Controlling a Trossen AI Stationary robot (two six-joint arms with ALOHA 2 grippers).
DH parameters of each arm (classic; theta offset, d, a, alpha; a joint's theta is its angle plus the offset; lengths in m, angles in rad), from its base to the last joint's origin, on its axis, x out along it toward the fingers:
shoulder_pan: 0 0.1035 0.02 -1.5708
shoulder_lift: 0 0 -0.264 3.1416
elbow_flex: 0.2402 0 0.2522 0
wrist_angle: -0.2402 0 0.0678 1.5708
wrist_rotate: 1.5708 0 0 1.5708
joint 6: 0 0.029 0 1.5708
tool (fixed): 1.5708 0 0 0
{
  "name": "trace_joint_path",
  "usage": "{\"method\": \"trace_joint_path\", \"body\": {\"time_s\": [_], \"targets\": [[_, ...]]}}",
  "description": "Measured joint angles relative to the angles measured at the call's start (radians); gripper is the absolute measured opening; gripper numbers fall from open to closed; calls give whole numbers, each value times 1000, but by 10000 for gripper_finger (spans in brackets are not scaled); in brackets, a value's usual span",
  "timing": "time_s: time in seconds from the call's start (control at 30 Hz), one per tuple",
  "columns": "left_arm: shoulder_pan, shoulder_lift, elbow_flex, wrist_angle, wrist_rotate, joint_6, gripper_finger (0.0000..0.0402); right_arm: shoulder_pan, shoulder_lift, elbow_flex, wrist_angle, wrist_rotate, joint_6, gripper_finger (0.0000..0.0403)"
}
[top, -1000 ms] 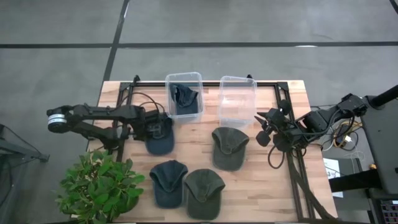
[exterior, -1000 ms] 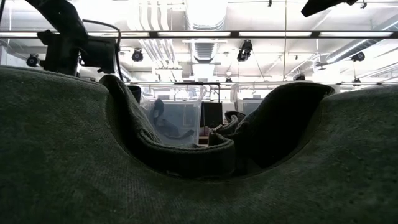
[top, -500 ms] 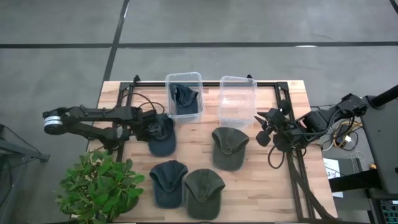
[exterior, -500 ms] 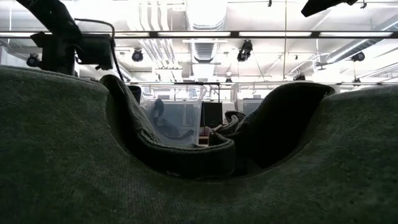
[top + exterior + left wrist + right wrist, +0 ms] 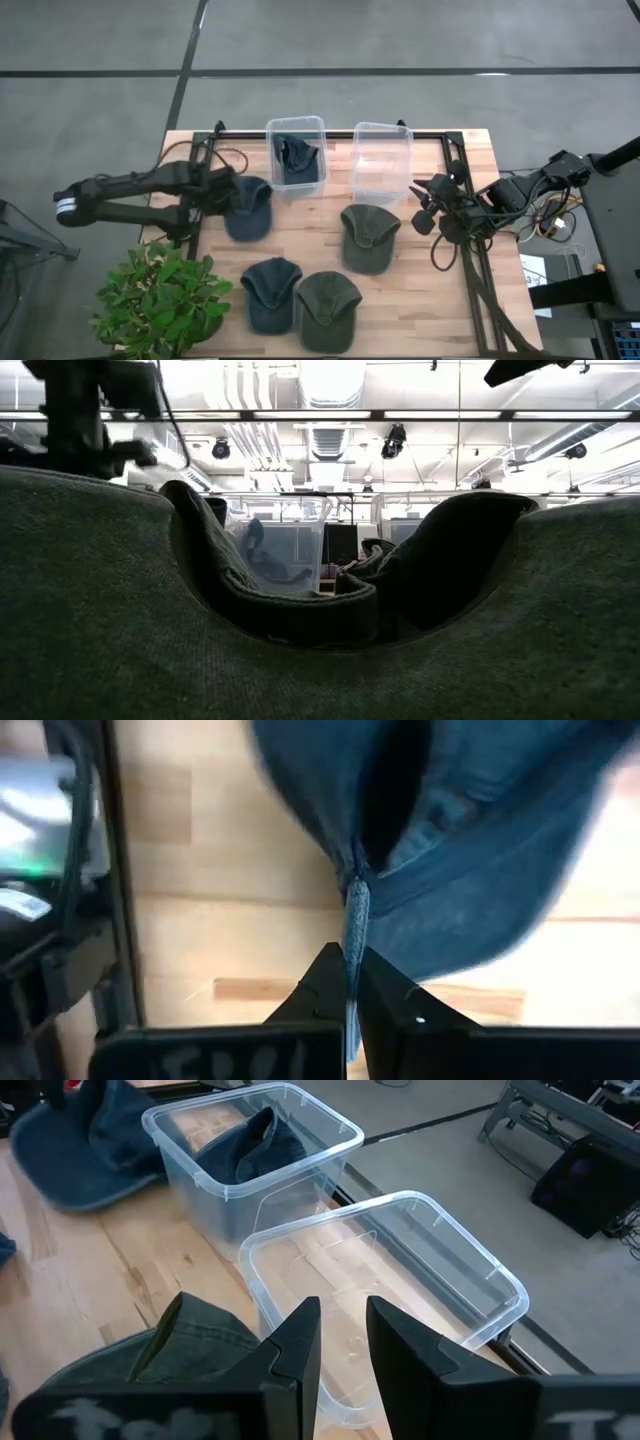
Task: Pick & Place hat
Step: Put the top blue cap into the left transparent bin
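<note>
High view showed the left gripper (image 5: 222, 193) at the table's left side, clamped on a blue cap (image 5: 247, 209) that hung just short of the left bin (image 5: 296, 128). That bin lay a little farther toward the table's back edge and to the right of the gripper, so the coming move probably turned on carrying the cap that way and over the near wall. The left arm was plainly the nearer one. In the left wrist view the fingers (image 5: 330, 982) pinched together on a thin fold of cloth, the cap (image 5: 470, 840) drooping slack beyond them, soft denim-like fabric with a curved brim.

The left bin was clear, thin-walled plastic with rounded corners, and already held a dark crumpled cap (image 5: 296, 157). The right bin (image 5: 381, 131) beside it looked empty. Three more caps lay on the pale wooden table (image 5: 440, 290).

The right gripper (image 5: 424, 207) waited near the table's right edge, its fingers (image 5: 300, 1342) a little apart on nothing.
</note>
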Motion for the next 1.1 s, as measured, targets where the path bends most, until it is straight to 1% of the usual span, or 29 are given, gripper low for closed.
{"method": "trace_joint_path", "body": {"time_s": [0.03, 0.17, 0.3, 0.43, 0.63, 0.8, 0.9, 1.0, 1.1], "targets": [[0, -8, 25, -9, -18, -2, 4, 0, 0, 0, -1, 0, 0, 81], [0, -15, 149, -144, -92, -5, 4, 0, 0, 0, 0, 2, 2, 75], [0, 0, 285, -274, -184, -6, 4, 0, 0, 0, 1, 4, 3, 72], [0, 12, 404, -363, -252, -5, 4, 0, 0, 0, 5, 4, 3, 77], [0, 35, 544, -365, -369, 20, 4, 0, 0, 0, 14, 4, 2, 82], [1, 70, 626, -365, -427, 72, 4, 0, 0, 0, 16, 4, 2, 75], [1, 86, 651, -308, -443, 135, 4, 0, 0, 0, 17, 4, 2, 72], [1, 84, 646, -125, -436, 252, 4, 0, 0, 0, 16, 4, 1, 75], [1, 87, 643, 63, -396, 386, 4, 0, 0, 0, 17, 4, -1, 79]]}}
